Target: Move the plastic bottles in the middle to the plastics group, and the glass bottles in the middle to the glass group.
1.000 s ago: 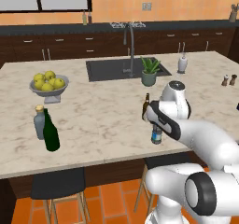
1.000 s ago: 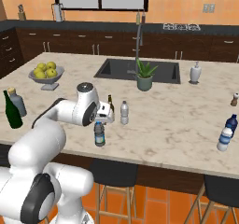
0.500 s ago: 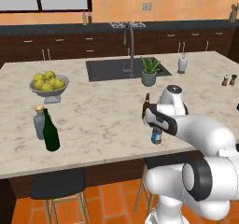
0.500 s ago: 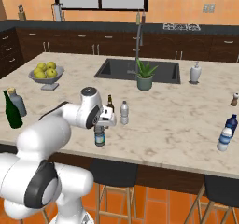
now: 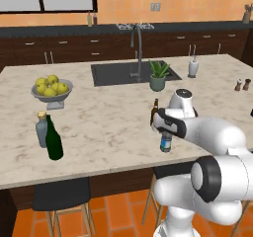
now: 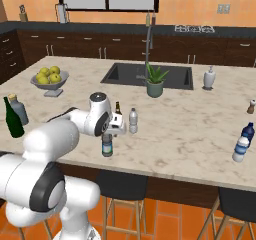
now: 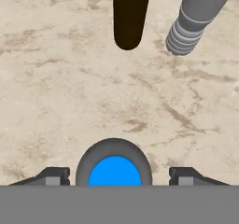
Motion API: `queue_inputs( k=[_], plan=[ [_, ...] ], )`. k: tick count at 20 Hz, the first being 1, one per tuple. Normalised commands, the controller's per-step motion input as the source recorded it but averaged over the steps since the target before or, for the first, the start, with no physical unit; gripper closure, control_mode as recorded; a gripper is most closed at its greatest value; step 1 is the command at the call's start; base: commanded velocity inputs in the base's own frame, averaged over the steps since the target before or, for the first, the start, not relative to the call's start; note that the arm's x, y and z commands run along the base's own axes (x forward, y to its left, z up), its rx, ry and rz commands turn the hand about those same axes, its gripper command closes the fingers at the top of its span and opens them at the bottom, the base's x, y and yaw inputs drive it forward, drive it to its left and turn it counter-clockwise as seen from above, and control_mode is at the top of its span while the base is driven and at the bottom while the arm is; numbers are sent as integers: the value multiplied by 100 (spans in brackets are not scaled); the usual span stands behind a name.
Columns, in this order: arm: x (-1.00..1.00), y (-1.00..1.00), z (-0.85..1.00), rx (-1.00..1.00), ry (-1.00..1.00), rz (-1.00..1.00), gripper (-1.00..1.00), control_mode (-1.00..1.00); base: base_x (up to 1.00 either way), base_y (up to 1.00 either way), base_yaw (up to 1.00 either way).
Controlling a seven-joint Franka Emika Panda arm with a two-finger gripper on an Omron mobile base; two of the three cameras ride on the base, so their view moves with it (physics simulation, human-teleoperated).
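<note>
Blue marks the cap of the labelled plastic bottle (image 7: 115, 171), which stands near the desk's (image 5: 99, 127) front edge, directly under the end effector (image 7: 115, 174). In the hand view the cap sits centred between the two dark fingertips (image 7: 52, 175), with clear gaps on both sides, so the jaws stand fairly wide and touch nothing; nothing is held.

Just beyond it stand the brown glass bottle (image 7: 129, 15) and the whitish plastic bottle (image 7: 196, 17), close together in the middle of the desk. From the right base view the brown one (image 6: 118, 109) is partly behind the arm, and the whitish one (image 6: 132, 121) is beside it.

The main risk seems to be the grasp height: if the fingers close only on the cap or narrow neck, the bottle may tip or slip out when lifted. It also stands close to the edge, so a nudge from a misaligned finger could push it off. A wide swing afterwards might clip the two neighbours.

The plastics group (image 6: 243, 143) waits far to the right; the green bottle (image 5: 53, 140) and the grey-blue bottle (image 5: 42, 129) of the glass group stand at the left.
</note>
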Motion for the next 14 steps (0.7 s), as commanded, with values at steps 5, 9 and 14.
queue_inputs(
  k=[5,9,14],
  plan=[
    [-29,-1,-32,0,-2,0,100,-100,0,0,0],
    [-27,-32,12,0,-7,0,100,-100,0,0,0],
    [-19,-69,33,0,-9,-7,100,-100,0,0,0]
  ],
)
